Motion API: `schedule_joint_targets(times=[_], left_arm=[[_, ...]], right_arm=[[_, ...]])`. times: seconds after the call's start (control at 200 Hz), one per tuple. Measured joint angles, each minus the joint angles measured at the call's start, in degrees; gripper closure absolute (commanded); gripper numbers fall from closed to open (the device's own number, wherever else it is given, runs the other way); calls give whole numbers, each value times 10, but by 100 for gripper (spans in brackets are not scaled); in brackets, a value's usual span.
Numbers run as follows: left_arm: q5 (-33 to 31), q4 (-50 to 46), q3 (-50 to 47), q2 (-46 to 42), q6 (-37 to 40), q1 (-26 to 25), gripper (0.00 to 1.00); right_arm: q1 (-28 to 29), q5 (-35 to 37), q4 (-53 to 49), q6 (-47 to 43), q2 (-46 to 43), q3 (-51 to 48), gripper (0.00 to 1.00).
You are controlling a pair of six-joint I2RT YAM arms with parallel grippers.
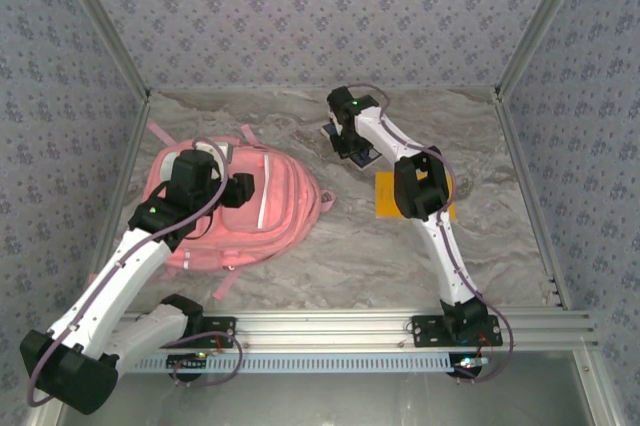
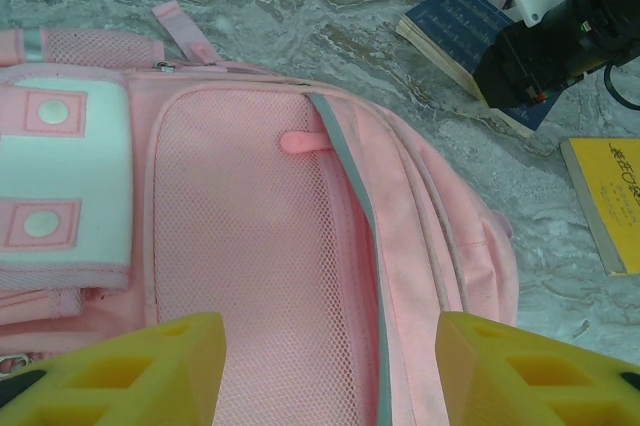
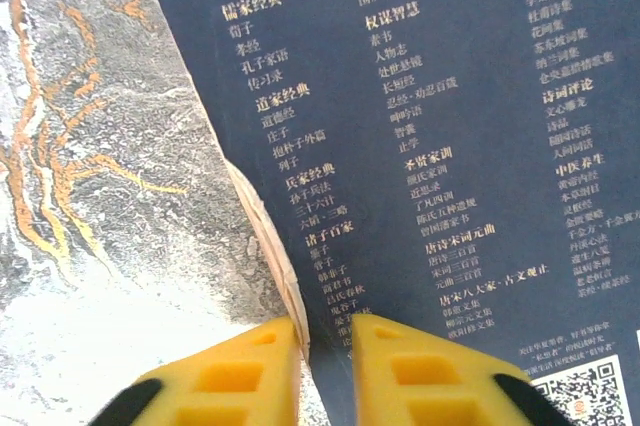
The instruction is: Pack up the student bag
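The student bag [image 1: 272, 208], a large pink backpack, lies flat on the left of the table. My left gripper [image 1: 236, 189] hovers open just above its mesh front pocket [image 2: 250, 256], and its yellow fingers [image 2: 150, 371] stand wide apart with only fabric below them. At the back centre, a dark blue book [image 3: 450, 146] with pale printed text lies on the marble. My right gripper [image 3: 325, 346] is closing at that book's near left edge, one finger over the cover and the other just outside the edge. The same blue book [image 2: 455, 21] shows past the bag, partly hidden by the right arm.
A yellow book [image 1: 388, 196] lies on the table right of the bag, partly under the right arm, and appears as the yellow book [image 2: 610, 196] at the frame's right edge. Patterned walls and metal rails [image 1: 330, 326] enclose the marble tabletop.
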Motion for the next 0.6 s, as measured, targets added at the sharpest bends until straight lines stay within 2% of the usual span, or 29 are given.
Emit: schedule_joint_targets(times=[0.125,0.35,0.6], left_arm=[[0,0,0,0,0,0,43],[0,0,0,0,0,0,42],[0,0,0,0,1,-3,42]], right_arm=[[-2,-16,1,10,0,0,100],[-9,-44,6,28,-3,-6,100],[-13,-90,69,60,-59,-109,100]])
